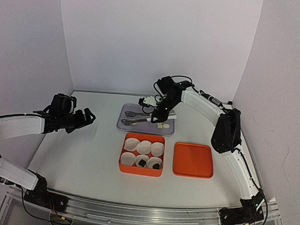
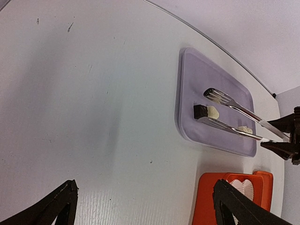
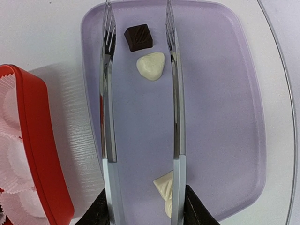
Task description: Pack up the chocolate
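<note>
We hold the tongs (image 3: 107, 117) in our right pincer (image 3: 145, 212) so their tips sit either side of the dark chocolate (image 3: 138, 37) and pale chocolate (image 3: 151, 65) on the purple tray (image 3: 220, 93) — ready to pinch — while our left pincer (image 1: 83, 116) hangs wide open.

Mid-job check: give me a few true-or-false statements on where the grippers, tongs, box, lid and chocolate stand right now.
1. The right gripper grips the tongs over the purple tray. True.
2. The orange lid sits on the orange box. False: it lies on the table, right of the open box.
3. The left gripper is open and empty. True.
4. All six paper cups hold chocolate. False: only two near-row cups show dark pieces; the rest look empty.
5. A dark chocolate lies between the tong tips. True.
</note>
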You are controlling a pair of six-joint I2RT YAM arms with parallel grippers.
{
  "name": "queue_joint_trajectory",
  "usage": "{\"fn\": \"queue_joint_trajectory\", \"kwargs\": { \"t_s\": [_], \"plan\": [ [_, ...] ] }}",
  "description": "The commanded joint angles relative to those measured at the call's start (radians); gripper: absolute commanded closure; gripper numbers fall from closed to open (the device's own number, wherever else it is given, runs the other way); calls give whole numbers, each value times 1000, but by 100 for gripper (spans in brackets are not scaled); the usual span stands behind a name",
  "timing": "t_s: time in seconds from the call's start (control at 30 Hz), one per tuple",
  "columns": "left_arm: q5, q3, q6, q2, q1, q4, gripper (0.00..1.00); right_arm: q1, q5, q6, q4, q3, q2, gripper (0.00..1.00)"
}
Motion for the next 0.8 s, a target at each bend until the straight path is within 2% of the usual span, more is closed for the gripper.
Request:
{"fn": "queue_joint_trajectory", "kwargs": {
  "t_s": [0.0, 0.27, 0.77],
  "plan": [
    [-9, 0, -11, -10, -1, -8, 0, -7, -20, -11, 27, 52, 19, 59],
    [-6, 0, -12, -2, -2, -5, 0, -7, 1, -23, 28, 49, 26, 60],
    [-1, 3, -16, 6, -1, 0, 0, -10, 24, -29, 30, 47, 19, 71]
  ]
}}
